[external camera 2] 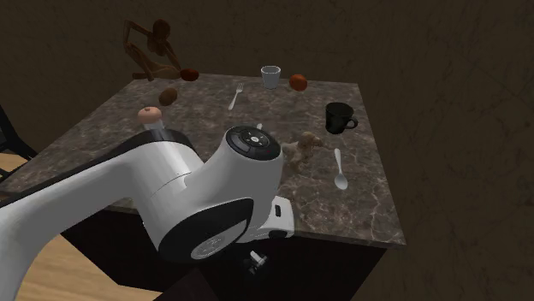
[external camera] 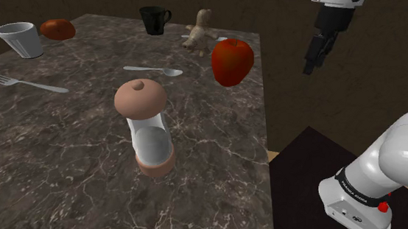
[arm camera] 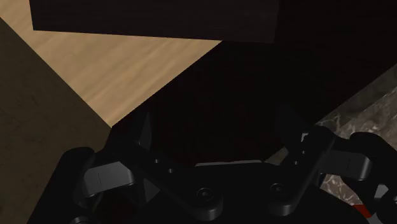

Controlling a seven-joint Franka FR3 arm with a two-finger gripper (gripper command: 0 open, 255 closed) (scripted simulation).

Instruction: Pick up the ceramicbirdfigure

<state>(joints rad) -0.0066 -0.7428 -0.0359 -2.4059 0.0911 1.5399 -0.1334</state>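
Bird [external camera: 199, 31] [external camera 2: 301, 150]: a pale beige figure, upright on the table [external camera: 67, 179] [external camera 2: 385, 205]. The tabletop is dark marble with white veins. The walls behind the bird are dim brown. The floor [external camera 2: 51, 265] [arm camera: 127, 63] is light wood and shows below the table edge.

Around the bird, shoulder view:
- A black mug [external camera: 154, 19] [external camera 2: 340, 117] is near the bird, to its left and farther back.
- A spoon [external camera: 153, 69] [external camera 2: 340, 168] lies flat to the bird's left and nearer the camera.
- A red apple [external camera: 232, 60] is just beside the bird, to its right and nearer the camera. The two do not touch.
- A grinder [external camera: 145, 125] [external camera 2: 152, 115], with a tan cap and a white body, stands upright well in front of the bird.
- A fork [external camera: 25, 83] [external camera 2: 236, 96] lies well to the bird's left.
- A white cup [external camera: 20, 39] [external camera 2: 270, 76] and a red-brown lump [external camera: 57, 28] [external camera 2: 298, 82] are far to the bird's left, at the back corner.

In the second exterior view, a wooden figure [external camera 2: 150, 51] stands far beyond the bird, past the table's far corner.

The gripper [external camera: 310, 69] [arm camera: 210, 121] hangs to the bird's right in the shoulder view. It is off the table edge, higher than the bird and well apart from it, pointing down. In the wrist view its fingers [arm camera: 137, 130] stand apart with nothing between them, over the dark stand [external camera: 325, 175] and the floor. The bird is not held and not touched.
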